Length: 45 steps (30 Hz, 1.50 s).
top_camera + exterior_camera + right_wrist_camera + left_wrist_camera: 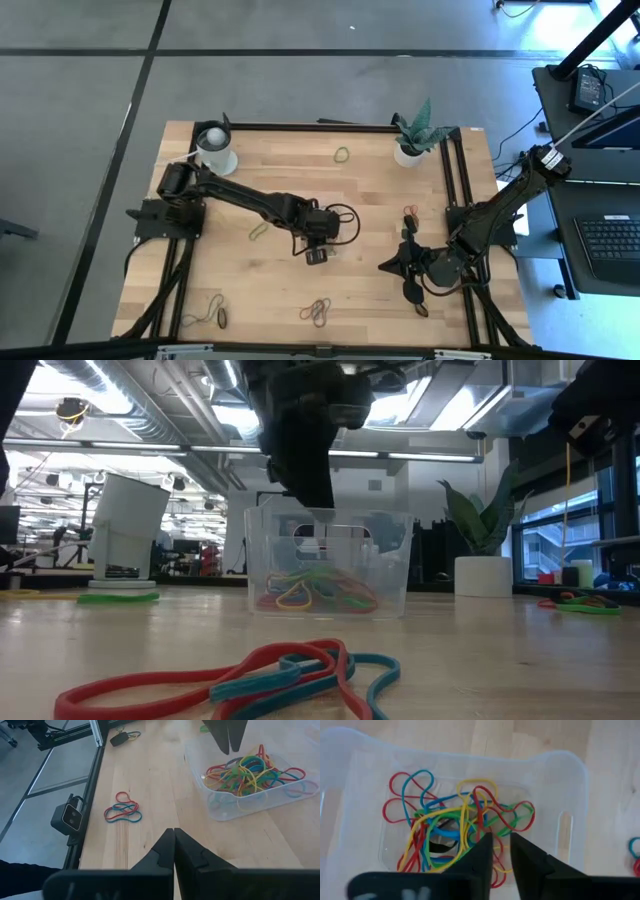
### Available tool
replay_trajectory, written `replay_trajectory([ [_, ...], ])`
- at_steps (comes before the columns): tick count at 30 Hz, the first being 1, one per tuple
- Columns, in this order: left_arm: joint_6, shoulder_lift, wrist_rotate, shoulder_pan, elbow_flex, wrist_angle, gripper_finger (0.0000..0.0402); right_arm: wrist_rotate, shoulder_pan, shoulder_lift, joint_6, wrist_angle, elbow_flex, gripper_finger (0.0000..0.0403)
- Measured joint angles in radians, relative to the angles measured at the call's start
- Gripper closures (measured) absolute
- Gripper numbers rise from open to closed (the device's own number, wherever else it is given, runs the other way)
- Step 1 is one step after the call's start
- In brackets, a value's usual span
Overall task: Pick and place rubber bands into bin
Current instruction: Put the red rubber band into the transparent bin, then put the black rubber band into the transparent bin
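The left gripper (501, 851), fingers slightly parted and empty, hangs over the bin (572, 785), apparently dropping rubber bands (455, 827).

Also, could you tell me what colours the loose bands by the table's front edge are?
Red and blue rubber bands, clearest in the low view.
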Motion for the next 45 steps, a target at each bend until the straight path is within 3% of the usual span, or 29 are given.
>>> replay_trajectory([
  [7,-0.003,-0.051,-0.005,0.000,0.000,-0.007,0.0281,0.000,0.000,0.000,-0.001,0.000,0.000,0.0398],
  [12,-0.032,-0.114,-0.007,0.000,0.000,-0.021,0.0274,0.000,0.000,0.000,-0.002,0.004,0.000,0.0398],
  [18,-0.078,-0.191,-0.093,-0.056,0.001,-0.166,0.0296,0.001,0.000,0.000,-0.003,0.008,0.000,0.0398],
  [24,-0.268,-0.221,-0.154,-0.141,0.000,-0.348,0.0327,0.003,0.000,0.000,-0.003,0.009,0.000,0.0398],
  [33,-0.345,-0.221,-0.166,-0.299,0.000,-0.360,0.0394,0.003,0.000,0.000,-0.019,0.010,0.000,0.0398],
  [40,-0.368,-0.221,-0.173,-0.391,-0.038,-0.342,0.0399,0.006,-0.020,0.000,-0.025,0.029,0.019,0.0400],
  [43,-0.366,-0.232,-0.172,-0.423,-0.103,-0.304,0.0401,0.005,-0.019,0.004,0.028,-0.081,0.107,0.0401],
  [45,-0.358,-0.250,-0.161,-0.435,-0.166,-0.244,0.0400,-0.001,-0.017,0.009,0.107,-0.269,0.195,0.0401],
])
